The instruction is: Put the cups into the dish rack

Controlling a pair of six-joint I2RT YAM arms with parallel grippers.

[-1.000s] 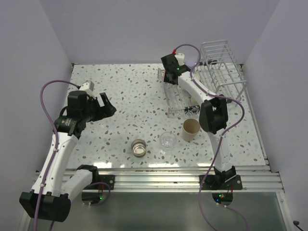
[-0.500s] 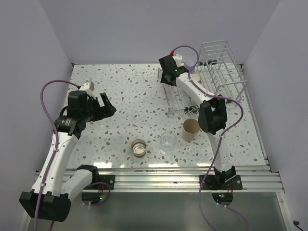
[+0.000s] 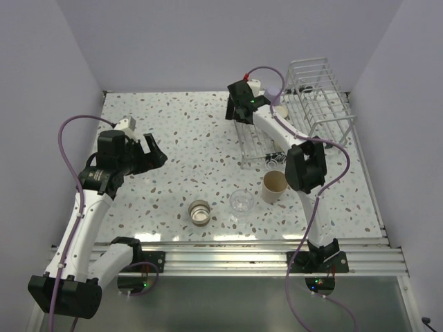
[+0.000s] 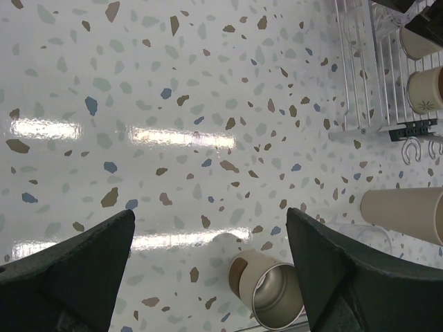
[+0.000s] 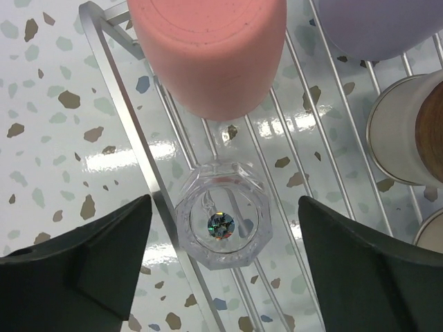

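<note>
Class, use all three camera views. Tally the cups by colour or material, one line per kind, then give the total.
Coral-red cup: 1
Lavender cup: 1
Beige cup: 1
Clear cups: 2, one in the dish rack at, one on the table at
Brownish metallic cups: 3, one on the table, two racked
Total: 8

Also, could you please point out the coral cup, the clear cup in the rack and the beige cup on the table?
coral cup (image 5: pixel 210 59): right wrist view, on its side wall.
clear cup (image 5: pixel 221 225): right wrist view, at its centre.
beige cup (image 3: pixel 274 184): top external view, in its open mouth.
</note>
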